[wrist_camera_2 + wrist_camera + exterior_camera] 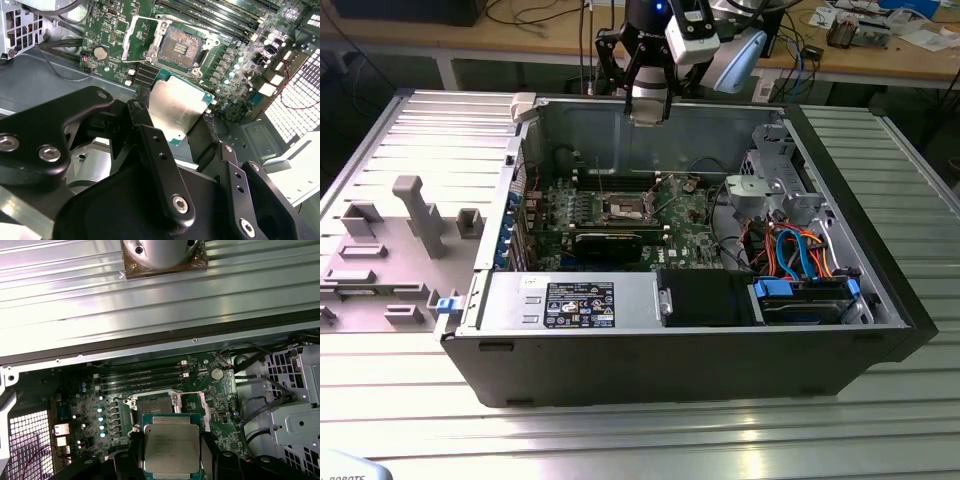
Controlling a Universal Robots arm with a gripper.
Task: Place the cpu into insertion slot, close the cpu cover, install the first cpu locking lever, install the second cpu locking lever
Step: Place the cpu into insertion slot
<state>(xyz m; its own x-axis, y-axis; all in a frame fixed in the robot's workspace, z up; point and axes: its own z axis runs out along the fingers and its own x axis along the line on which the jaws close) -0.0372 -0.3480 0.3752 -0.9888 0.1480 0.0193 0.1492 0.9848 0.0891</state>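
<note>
Dull grey metal cpu [169,447], matt black fingers [140,118]

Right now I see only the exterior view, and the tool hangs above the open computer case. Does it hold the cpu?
Observer: Yes. In both wrist views the tool is shut on the cpu, gripping two opposite edges.
Operator: Is the insertion slot free?
Observer: Yes. In the second wrist view the insertion slot shows its dark centre bare, with no chip in it.
Operator: And the cpu cover?
Observer: The cpu cover is swung open beside the slot.
</note>
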